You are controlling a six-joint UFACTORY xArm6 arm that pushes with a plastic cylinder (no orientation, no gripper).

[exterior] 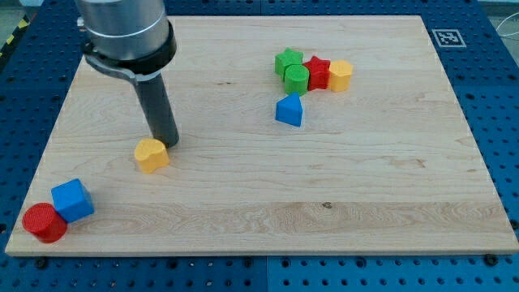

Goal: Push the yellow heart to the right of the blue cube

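Observation:
The yellow heart point(152, 154) lies on the wooden board at the view's left of centre. The blue cube point(72, 199) sits near the board's bottom left corner, below and to the left of the heart. My tip point(169, 143) stands right at the heart's upper right edge, touching or nearly touching it. The dark rod rises from there toward the view's top left.
A red cylinder point(44, 223) touches the blue cube's lower left. At the view's upper right a green star point(288, 61), a green cylinder point(297, 79), a red star point(318, 71) and a yellow hexagon point(340, 75) cluster together. A blue triangle point(289, 110) lies just below them.

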